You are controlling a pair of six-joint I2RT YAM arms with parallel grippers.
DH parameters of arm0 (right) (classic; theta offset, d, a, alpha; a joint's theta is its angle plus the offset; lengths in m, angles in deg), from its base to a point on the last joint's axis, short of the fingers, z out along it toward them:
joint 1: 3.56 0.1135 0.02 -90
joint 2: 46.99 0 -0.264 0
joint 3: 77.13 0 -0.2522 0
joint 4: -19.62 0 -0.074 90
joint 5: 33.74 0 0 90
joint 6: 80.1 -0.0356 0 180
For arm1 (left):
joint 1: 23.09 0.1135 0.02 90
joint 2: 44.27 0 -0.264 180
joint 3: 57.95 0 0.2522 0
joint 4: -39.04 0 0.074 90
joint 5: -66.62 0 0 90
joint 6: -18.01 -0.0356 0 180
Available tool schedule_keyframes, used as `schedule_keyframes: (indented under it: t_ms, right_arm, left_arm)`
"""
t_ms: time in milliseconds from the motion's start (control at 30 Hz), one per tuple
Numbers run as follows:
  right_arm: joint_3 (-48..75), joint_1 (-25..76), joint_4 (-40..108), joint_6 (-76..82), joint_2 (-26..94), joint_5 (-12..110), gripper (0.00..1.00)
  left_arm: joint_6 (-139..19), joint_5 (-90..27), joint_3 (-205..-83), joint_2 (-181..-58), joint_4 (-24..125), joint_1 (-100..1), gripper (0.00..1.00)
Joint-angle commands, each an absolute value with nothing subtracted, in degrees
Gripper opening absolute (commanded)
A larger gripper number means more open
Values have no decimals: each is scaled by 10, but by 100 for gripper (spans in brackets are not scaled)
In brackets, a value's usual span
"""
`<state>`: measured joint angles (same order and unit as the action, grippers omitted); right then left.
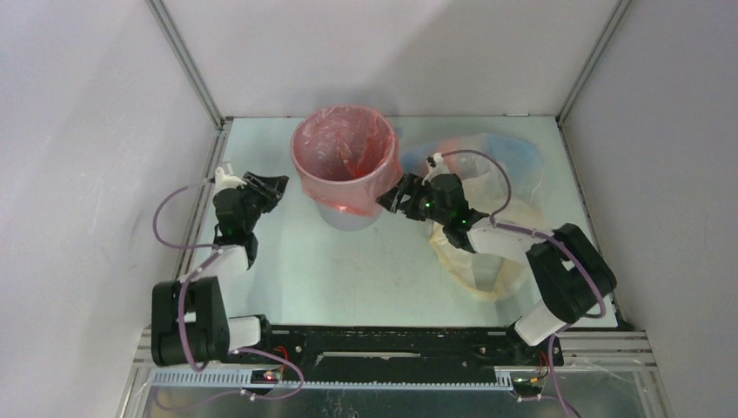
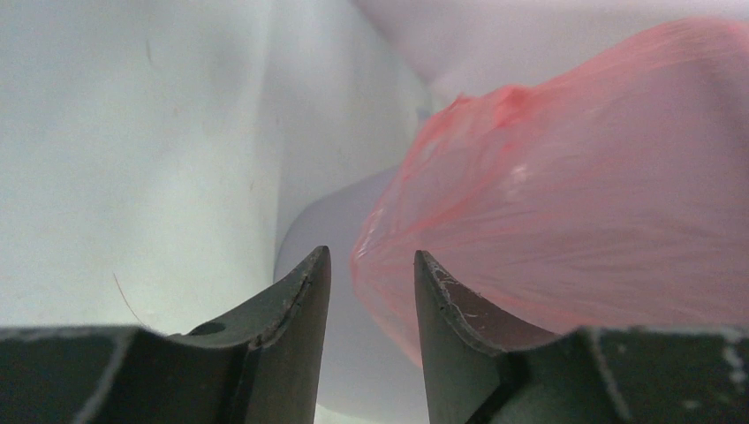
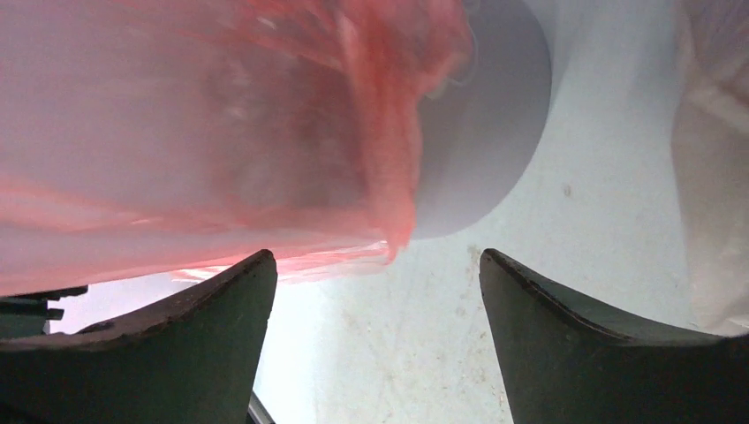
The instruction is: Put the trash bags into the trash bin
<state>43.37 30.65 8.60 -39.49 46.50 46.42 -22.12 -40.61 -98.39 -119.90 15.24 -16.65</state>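
While the pale yellow bag [image 1: 487, 274] is lying on the counter [image 1: 348, 279] under the right arm [image 1: 561, 279], the right tool [image 1: 392, 200] is hovering, fingers spread wide and empty, just right of the trash bin [image 1: 348, 218]. The left tool [image 1: 274, 185], narrowly parted, is pointing at its left side. The red-pink bag [image 1: 344, 152] is lining the bin, draping over its rim; the light blue bag [image 1: 513, 152] is lying far right.
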Motion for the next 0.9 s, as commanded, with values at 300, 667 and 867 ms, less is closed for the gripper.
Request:
schedule_keyframes:
  t_ms: [300,667,867]
  right_arm:
    - [412,212,91,-332,391,431,64]
    - [318,196,99,-330,460,371,66]
    - [282,196,108,-334,497,361,63]
  left_arm:
    - [-266,-404,-1023,-1101,261,-168,45]
    - [-290,-352,-1045,-959,386,-180,60]
    - [-348,-315,-1172,-958,546,-244,70]
